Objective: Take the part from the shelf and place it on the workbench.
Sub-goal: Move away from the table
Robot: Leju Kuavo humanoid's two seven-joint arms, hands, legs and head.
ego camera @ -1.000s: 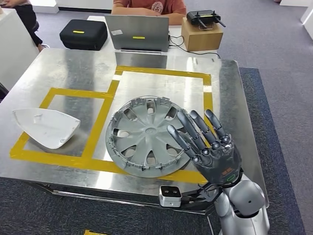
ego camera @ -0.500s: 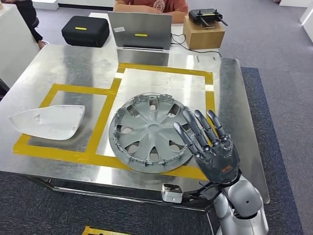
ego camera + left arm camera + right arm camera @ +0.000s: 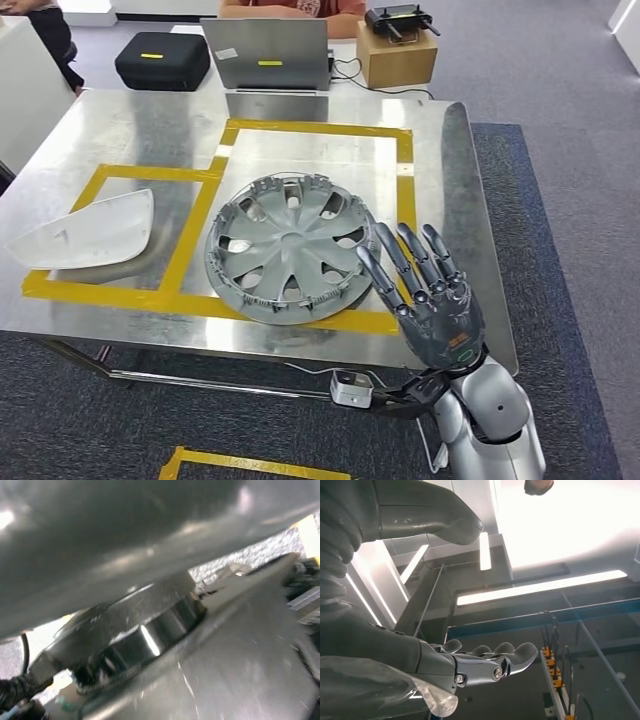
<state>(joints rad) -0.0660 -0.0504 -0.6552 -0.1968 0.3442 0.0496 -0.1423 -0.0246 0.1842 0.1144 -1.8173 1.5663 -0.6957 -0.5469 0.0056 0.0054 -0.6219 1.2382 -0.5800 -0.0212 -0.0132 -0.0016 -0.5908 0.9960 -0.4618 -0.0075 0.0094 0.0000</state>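
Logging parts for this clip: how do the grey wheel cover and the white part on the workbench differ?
The wheel cover is round, grey and spoked with openings; the white part is smooth, solid and tapers to a point. The wheel cover looks larger and overlaps its yellow tape frame. Both lie flat on the metal workbench, untouched by the right hand.

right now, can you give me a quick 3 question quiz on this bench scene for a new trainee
1. True or false: the right hand grips the grey wheel cover.
2. Which thing lies in the smaller taped box on the workbench?
A. the white shell part
B. the black case
C. the laptop
3. Fill in: the wheel cover's near rim overlaps the ______ tape.

Key
1. False: the hand is open, fingers spread, beside the cover's edge and holding nothing.
2. A
3. yellow
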